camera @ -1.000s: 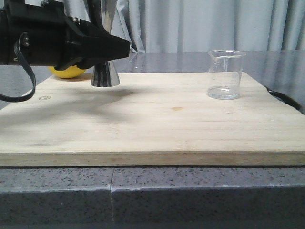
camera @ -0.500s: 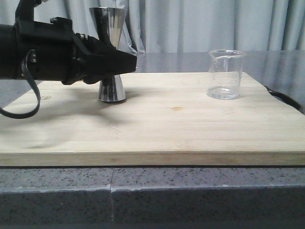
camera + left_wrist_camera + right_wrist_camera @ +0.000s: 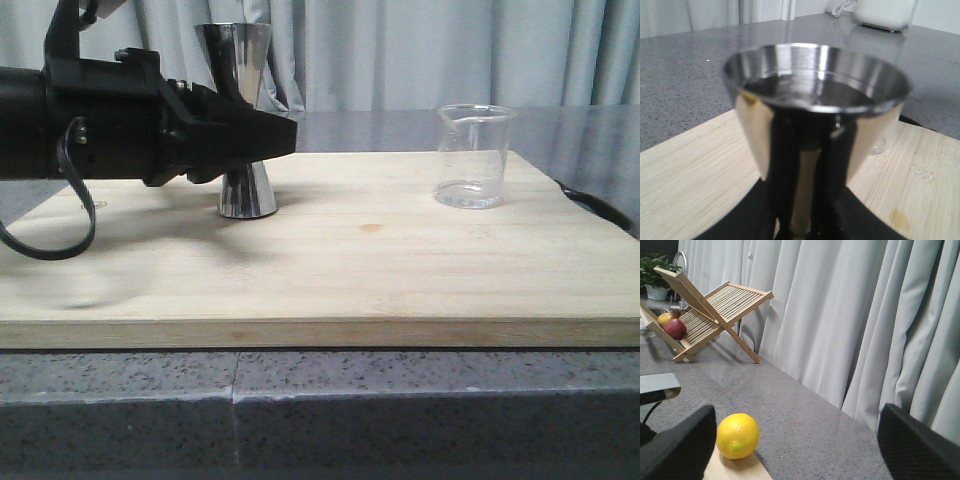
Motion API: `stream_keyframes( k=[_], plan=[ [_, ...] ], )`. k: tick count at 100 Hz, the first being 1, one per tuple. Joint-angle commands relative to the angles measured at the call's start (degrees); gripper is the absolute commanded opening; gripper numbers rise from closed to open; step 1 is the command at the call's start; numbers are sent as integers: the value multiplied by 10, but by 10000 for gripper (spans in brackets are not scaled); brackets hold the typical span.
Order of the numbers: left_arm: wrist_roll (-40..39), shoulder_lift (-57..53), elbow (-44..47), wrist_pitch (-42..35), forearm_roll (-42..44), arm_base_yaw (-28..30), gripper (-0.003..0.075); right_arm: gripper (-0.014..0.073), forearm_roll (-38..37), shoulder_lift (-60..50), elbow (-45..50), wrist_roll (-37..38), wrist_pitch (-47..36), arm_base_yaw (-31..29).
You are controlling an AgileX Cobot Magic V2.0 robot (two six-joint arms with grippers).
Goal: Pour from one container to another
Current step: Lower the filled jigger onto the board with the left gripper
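Left tool [image 3: 285, 135] clamped on steel jigger [image 3: 240, 120]; now set down upright on the board, beaker [image 3: 472, 156] at three o'clock.

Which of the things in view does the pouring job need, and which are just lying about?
Needed for the job:
small clear glass beaker
shiny steel hourglass jigger
left gripper, shut on the jigger

Just lying about:
yellow lemon
folding wooden rack holding fruit
pale wooden board
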Motion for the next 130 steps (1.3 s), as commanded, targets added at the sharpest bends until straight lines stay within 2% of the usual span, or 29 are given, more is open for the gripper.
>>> stream_keyframes(
  k=[1, 57, 64, 83, 106, 130],
  plan=[
    [-6, -15, -10, -38, -4, 1, -19, 595, 30, -20, -19, 3, -46, -2],
    [-6, -15, -10, -43, 26, 1, -9, 594, 30, -20, -19, 3, -46, -2],
    [-6, -15, -10, -43, 26, 1, 31, 594, 30, -20, -19, 3, -46, -2],
    [-6, -15, -10, -43, 26, 1, 207, 594, 30, -20, -19, 3, -46, -2],
    [-6, -15, -10, -46, 31, 1, 344, 594, 30, -20, -19, 3, -46, -2],
    [-6, -17, -10, -48, 31, 1, 566, 594, 30, -20, -19, 3, -46, -2]
  ],
)
